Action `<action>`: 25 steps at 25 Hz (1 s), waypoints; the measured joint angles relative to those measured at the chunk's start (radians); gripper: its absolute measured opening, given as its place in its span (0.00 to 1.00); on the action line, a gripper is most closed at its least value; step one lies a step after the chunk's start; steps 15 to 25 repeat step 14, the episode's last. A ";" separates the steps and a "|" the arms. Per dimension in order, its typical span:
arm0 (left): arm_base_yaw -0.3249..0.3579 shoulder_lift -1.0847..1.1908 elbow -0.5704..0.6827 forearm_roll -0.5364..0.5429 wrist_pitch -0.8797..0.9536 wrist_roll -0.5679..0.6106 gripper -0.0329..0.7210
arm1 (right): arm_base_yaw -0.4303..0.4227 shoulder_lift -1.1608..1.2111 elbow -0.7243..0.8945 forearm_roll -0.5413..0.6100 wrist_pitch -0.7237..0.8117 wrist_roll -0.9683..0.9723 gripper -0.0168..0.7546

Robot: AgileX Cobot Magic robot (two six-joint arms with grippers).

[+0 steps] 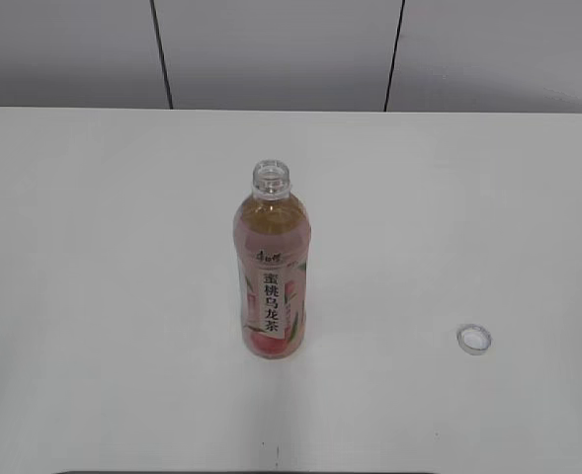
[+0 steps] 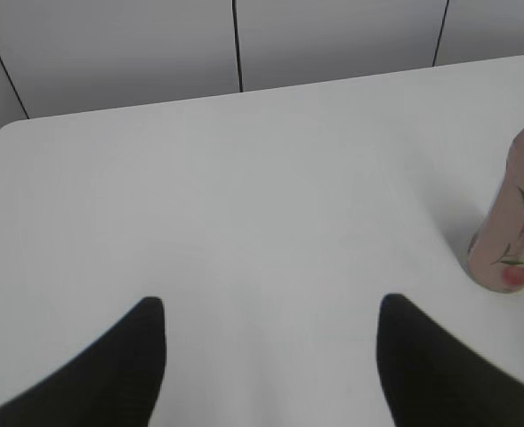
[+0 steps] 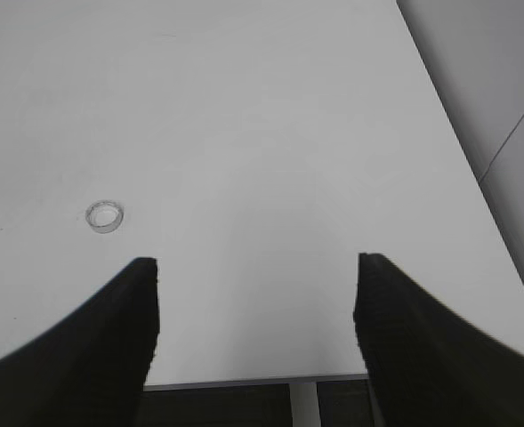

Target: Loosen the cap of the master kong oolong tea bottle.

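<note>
Already the master kong oolong tea bottle (image 1: 272,272) stands upright near the middle of the white worktop (image 1: 93,296) with its neck bare and open. The cap (image 1: 474,340) lies by itself well off to the right and slightly nearer, open side up as far as can be told. So the loosening looks finished, and more than finished.

Neither arm shows in the exterior view. The left end effector (image 2: 270,356) hangs released, fingers spread over bare worktop, the bottle at the right edge of its view. The right end effector (image 3: 254,334) is likewise released and holds nothing, above the near right part of the worktop with the cap to its left.

The risk now, in my judgement, is the open bottle: a stray sweep by either arm could tip it and spill tea, since nothing seals the neck.
</note>
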 joint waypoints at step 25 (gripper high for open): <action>0.000 0.000 0.000 0.000 0.000 0.000 0.65 | 0.001 0.000 0.000 -0.001 0.000 0.000 0.70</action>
